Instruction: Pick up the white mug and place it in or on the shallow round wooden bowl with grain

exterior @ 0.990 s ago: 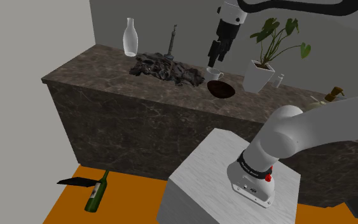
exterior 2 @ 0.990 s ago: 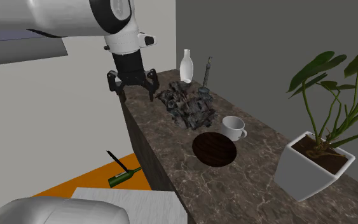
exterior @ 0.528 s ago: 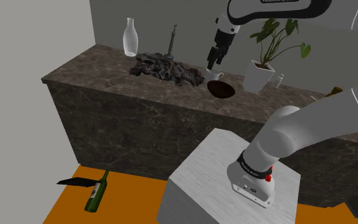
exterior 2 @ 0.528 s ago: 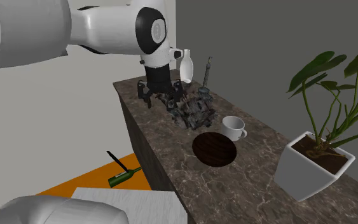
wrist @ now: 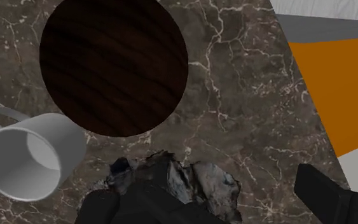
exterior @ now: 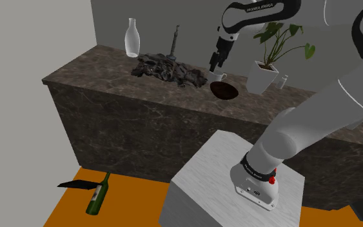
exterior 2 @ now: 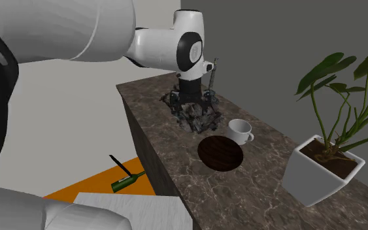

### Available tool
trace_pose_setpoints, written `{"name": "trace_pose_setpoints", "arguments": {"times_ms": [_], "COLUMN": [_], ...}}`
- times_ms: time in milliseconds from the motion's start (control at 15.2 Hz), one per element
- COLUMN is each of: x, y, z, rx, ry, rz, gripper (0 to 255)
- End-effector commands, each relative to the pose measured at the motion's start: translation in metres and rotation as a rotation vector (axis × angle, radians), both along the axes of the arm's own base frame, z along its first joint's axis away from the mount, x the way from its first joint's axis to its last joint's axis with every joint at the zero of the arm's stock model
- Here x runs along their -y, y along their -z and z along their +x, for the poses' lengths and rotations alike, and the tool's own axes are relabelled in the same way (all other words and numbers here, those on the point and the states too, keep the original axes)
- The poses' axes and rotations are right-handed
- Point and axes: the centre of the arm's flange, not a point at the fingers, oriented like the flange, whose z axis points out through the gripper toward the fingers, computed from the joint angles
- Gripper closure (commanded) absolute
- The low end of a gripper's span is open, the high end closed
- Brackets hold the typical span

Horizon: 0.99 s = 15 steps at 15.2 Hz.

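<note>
Mug (exterior 2: 240, 131), white and upright (handle turned away from the bowl), stands on the dark marble counter (exterior 2: 254, 189). In the second exterior view it sits at about 1 o'clock of the shallow dark wooden bowl (exterior 2: 220, 153), just beside its rim. A dark crumpled heap (exterior 2: 199, 119) lies at the mug's 10 o'clock. The gripper (exterior 2: 192, 108) hangs above that heap, fingers (wrist: 333, 197) spread wide, grasping nothing. A white planter (exterior 2: 316, 173) stands at 4 o'clock.
</note>
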Motion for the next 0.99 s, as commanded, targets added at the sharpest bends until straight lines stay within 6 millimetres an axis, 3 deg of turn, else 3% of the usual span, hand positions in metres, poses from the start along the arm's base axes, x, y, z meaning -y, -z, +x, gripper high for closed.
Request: {"name": "trace_pose_setpoints", "arguments": {"times_ms": [0, 924], "x": [0.023, 0.175], "y": [0.015, 0.100], "z": [0.011, 0.072], "rx": [0.001, 0.012], "ry": [0.002, 0.021], "rz": [-0.002, -0.003], "gripper": [0, 0]}}
